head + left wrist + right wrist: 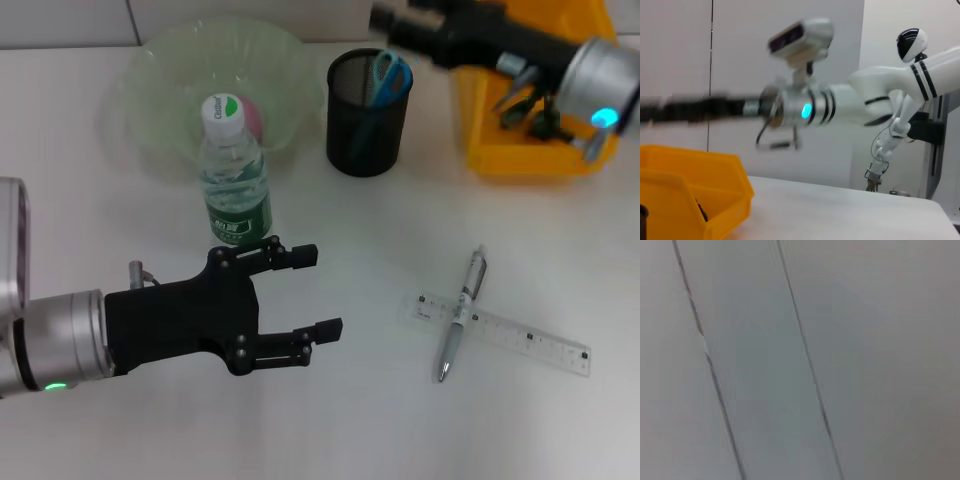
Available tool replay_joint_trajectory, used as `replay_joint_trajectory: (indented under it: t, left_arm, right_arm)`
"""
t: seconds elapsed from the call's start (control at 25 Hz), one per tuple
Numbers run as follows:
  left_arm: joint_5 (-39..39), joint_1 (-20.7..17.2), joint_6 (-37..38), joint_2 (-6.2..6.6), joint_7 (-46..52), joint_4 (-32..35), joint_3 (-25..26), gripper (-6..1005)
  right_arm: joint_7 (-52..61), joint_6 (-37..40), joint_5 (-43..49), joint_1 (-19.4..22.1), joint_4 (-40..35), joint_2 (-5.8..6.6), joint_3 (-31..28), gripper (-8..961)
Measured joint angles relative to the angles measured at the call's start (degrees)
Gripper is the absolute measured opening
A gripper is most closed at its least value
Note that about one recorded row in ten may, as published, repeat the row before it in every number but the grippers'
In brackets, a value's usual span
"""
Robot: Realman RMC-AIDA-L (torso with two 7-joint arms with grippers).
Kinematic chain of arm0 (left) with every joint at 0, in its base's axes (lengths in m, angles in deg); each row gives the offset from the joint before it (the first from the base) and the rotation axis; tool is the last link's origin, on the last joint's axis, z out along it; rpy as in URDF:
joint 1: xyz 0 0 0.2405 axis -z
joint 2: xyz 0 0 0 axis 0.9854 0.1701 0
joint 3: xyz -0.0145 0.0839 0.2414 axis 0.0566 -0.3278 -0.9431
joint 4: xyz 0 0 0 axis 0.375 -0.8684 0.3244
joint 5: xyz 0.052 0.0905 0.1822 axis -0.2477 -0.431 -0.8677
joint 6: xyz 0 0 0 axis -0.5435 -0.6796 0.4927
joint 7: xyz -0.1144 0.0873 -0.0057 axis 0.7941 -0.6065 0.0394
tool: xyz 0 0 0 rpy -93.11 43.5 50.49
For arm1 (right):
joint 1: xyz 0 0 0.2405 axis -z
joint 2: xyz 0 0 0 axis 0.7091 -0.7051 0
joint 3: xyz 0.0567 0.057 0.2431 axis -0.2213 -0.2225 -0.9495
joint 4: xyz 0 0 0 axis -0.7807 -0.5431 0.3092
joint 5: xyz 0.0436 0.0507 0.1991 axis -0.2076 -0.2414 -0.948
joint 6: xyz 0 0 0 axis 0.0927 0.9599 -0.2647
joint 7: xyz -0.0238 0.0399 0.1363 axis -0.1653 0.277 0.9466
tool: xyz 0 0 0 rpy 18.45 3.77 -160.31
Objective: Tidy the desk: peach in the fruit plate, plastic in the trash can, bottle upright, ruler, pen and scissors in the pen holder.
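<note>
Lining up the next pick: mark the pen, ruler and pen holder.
pen (462, 312), head view, mid-barrel.
ruler (530, 339), head view, clear strip right of the pen.
pen holder (368, 135), head view, black mesh wall.

Silver arms, green lights, black end effector (305, 300).

Desk things, partly tidy

The bottle (236, 175) stands upright before the fruit plate (180, 80); blue scissors (388, 78) stand in the black pen holder (368, 115); the pen (462, 312) lies across the ruler (520, 335).
</note>
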Motion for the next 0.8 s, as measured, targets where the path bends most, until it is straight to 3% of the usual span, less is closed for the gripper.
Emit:
replay_joint_trajectory:
  t: [0.04, 0.16, 0.2, 0.24, 0.4, 0.52, 0.6, 0.76, 0.8]
  left_arm:
    - [0.01, -0.56, 0.77, 0.13, 0.0, 0.18, 0.19, 797]
    - [0.01, -0.79, 1.24, 0.25, 0.0, 0.19, 0.23, 797]
    - [0.01, -1.23, 2.07, 0.54, 0.13, 0.2, 0.27, 797]
    - [0.01, -1.23, 2.07, 0.54, 0.13, 0.2, 0.27, 797]
    - [0.0, -2.28, 3.28, 1.7, 1.67, 0.25, 0.29, 797]
    - [0.01, -2.3, 3.33, 1.79, 2.08, 0.25, 0.28, 797]
    - [0.0, -2.16, 3.38, 1.86, 2.7, 0.24, 0.1, 797]
    - [-0.25, -1.7, 3.27, 2.05, 4.07, 0.2, -0.14, 797]
    - [-0.45, -1.64, 3.26, 2.05, 4.26, 0.22, -0.07, 797]
  right_arm:
    - [0.0, 0.0, 0.0, 0.0, 0.0, 0.0, 0.0, 614]
    - [13.86, 6.73, 7.11, 5.55, -14.12, 0.43, -2.51, 695]
    - [26.46, 11.95, 17.0, 7.07, -24.2, 0.61, -6.44, 722]
    - [26.46, 11.95, 17.0, 7.07, -24.2, 0.61, -6.44, 732]
    - [45.79, 26.01, 41.52, 4.21, -39.83, 1.79, -11.6, 772]
    - [50.22, 38.01, 57.56, -1.73, -43.42, 2.89, -11.62, 802]
    - [49.93, 42.01, 63.4, -4.54, -42.7, 2.67, -11.01, 802]
    - [48.5, 42.55, 71.93, -6.88, -41.58, 0.16, -5.07, 801]
    - [48.73, 40.99, 73.65, -6.89, -41.36, -0.34, 0.35, 801]
